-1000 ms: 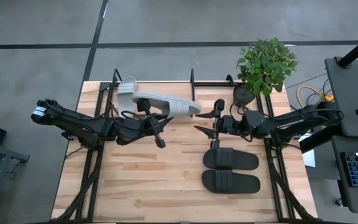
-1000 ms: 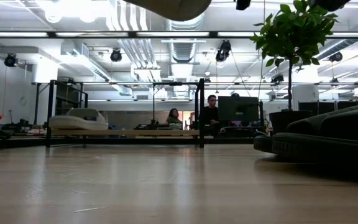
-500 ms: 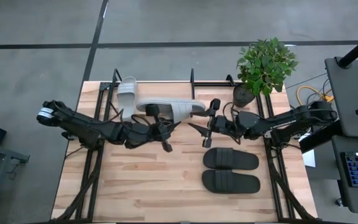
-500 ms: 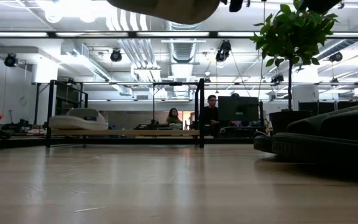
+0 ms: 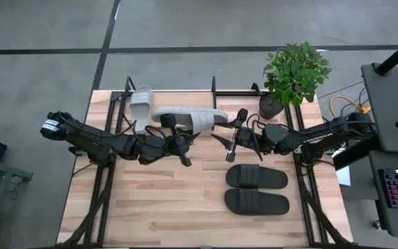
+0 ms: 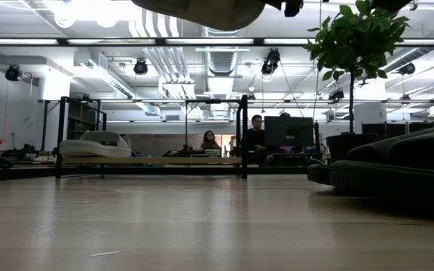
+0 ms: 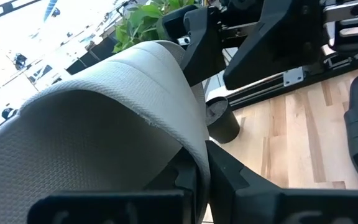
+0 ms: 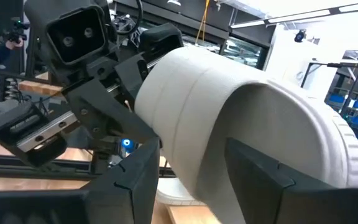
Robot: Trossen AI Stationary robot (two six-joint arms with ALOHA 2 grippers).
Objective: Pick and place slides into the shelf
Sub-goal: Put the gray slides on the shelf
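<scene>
A light grey slide (image 5: 188, 117) is held in the air over the table's far middle, lying level with its length running left to right; the low view shows its underside (image 6: 202, 9). My left gripper (image 5: 173, 135) is shut on it. My right gripper (image 5: 226, 127) is open, its two fingers on either side of the slide's right end (image 8: 229, 124). The second grey slide (image 5: 140, 102) rests sole-down on the shelf (image 6: 149, 160) at the far edge. The black pair (image 5: 256, 178) (image 5: 256, 202) lies flat on the table at right. My left gripper pinches the slide's near long edge (image 7: 194, 146), at the strap, between its two fingers (image 7: 229, 180). It comes from the table's left and near side. The slide is lifted clear and roughly level. My right gripper: I cannot tell whether its fingers (image 8: 135, 180) touch the slide's end.
A potted plant (image 5: 296, 72) stands at the far right corner beside the shelf's end frame. The shelf's rods (image 5: 213, 86) run along the far edge. Bare wood (image 5: 150, 200) lies at near left. People sit at desks in the room behind (image 6: 256, 135).
My left gripper has moved toward the table's right and turned, swinging the grey slide from a slant to level, lengthwise left to right. My right gripper has stayed about where it was, and its open fingers now stand on either side of the slide's right end.
</scene>
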